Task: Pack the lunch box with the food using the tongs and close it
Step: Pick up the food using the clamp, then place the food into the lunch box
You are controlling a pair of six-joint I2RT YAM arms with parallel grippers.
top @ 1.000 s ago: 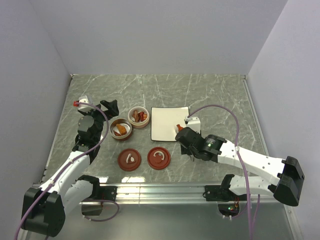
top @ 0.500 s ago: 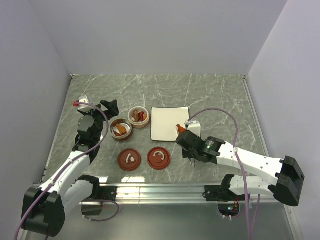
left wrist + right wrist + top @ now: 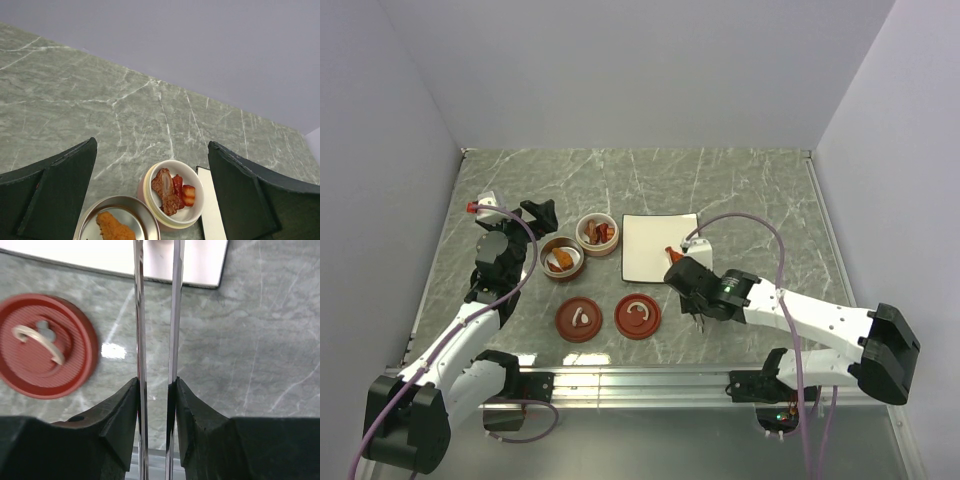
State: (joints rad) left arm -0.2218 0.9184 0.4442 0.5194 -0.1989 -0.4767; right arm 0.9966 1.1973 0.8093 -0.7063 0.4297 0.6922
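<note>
Now right claw [image 3: 155,385] clamps across both arms of thin silver-grey metal tongs [image 3: 139,315], likely springy, slick, light; left claw [image 3: 152,150] at 9 o'clock gapes empty.

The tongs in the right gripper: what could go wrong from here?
1. The right gripper presses the tongs on their thin arms only; they might twist or slip.
2. The red lid lies just left of the tongs; a sideways swing could knock it.

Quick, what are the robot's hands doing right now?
Left gripper: open, holding nothing.
Right gripper: closed on the tongs.
</note>
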